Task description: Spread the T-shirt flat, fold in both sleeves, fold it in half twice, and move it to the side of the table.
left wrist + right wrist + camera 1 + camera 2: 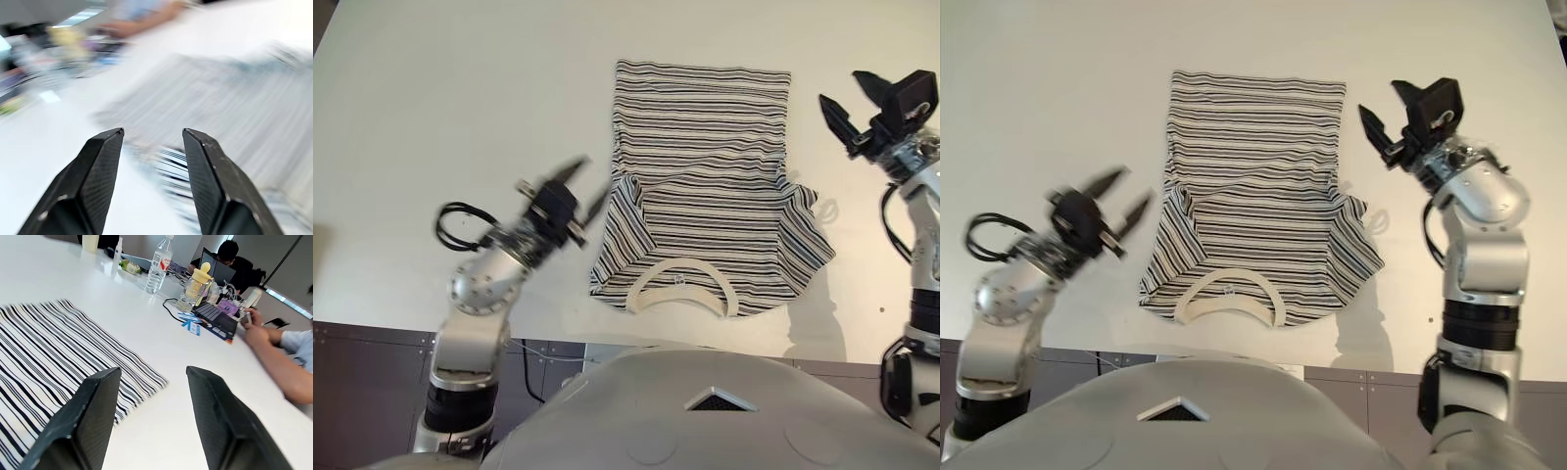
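Note:
A black-and-white striped T-shirt lies on the white table, its cream collar toward the near edge and only the left sleeve folded in over the body. My left gripper hovers open just left of the folded left sleeve, fingers pointing at the shirt, apart from it. My right gripper stands open, raised off the table to the right of the shirt's far right corner, holding nothing. The striped T-shirt lies beyond its fingers in the right wrist view.
The table's near edge runs just below the collar. Open table surface lies left of and beyond the shirt. In the right wrist view a bottle, a yellow cup, cables and a person's arm sit at the table's far end.

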`<state>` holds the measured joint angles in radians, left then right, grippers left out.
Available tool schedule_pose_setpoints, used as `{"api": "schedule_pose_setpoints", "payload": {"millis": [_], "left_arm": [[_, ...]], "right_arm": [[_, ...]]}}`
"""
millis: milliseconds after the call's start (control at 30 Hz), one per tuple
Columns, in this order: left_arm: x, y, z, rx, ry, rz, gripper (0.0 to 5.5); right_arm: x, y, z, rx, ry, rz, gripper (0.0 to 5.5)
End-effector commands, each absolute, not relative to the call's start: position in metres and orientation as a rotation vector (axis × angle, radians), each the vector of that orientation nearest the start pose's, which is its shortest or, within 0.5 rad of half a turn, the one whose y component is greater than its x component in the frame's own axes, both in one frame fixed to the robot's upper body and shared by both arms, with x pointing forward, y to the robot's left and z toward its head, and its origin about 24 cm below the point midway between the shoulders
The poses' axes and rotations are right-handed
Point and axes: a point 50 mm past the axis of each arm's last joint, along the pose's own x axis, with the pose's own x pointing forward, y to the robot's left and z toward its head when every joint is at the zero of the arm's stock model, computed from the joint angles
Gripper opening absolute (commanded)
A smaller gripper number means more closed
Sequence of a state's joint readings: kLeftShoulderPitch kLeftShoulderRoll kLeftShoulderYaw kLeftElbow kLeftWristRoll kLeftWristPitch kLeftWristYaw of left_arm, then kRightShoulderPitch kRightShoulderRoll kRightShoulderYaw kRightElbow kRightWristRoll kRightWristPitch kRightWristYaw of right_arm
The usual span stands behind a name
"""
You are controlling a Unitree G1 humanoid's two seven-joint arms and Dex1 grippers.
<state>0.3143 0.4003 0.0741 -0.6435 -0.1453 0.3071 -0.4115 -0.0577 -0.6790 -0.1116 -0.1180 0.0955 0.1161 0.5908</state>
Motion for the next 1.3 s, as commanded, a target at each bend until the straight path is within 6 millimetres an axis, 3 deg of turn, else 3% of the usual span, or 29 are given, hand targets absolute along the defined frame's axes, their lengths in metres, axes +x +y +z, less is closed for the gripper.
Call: {"api": "schedule_pose_setpoints", "payload": {"millis": [33,167,333,433,500,767,1033,1167,1300], "left_arm": [[0.180,0.242,0.100,0.143,0.021,0.142,2.22],[0.159,0.225,0.065,0.032,0.095,0.325,2.22],[0.155,0.215,0.051,-0.032,0.109,0.405,2.22],[0.155,0.214,0.049,-0.023,0.106,0.412,2.22],[0.154,0.215,0.047,-0.009,0.107,0.415,2.22],[0.159,0.215,0.045,0.013,0.109,0.400,2.22],[0.157,0.211,0.040,0.005,0.122,0.412,2.22],[0.159,0.210,0.039,0.003,0.123,0.413,2.22],[0.159,0.209,0.037,0.003,0.122,0.418,2.25]], "right_arm": [[0.225,-0.283,0.111,-1.080,0.104,0.711,2.46],[0.186,-0.289,0.094,-1.254,0.103,1.102,2.46],[0.153,-0.320,0.072,-1.310,0.192,1.265,2.46],[0.125,-0.320,0.061,-1.262,0.179,1.374,2.46],[0.117,-0.317,0.056,-1.238,0.173,1.386,2.46],[0.127,-0.299,0.034,-1.288,0.135,1.215,2.46],[0.133,-0.316,0.031,-1.410,0.184,1.125,2.46],[0.134,-0.306,0.028,-1.399,0.121,1.111,2.46],[0.134,-0.304,0.025,-1.396,0.118,1.079,1.64]]}}
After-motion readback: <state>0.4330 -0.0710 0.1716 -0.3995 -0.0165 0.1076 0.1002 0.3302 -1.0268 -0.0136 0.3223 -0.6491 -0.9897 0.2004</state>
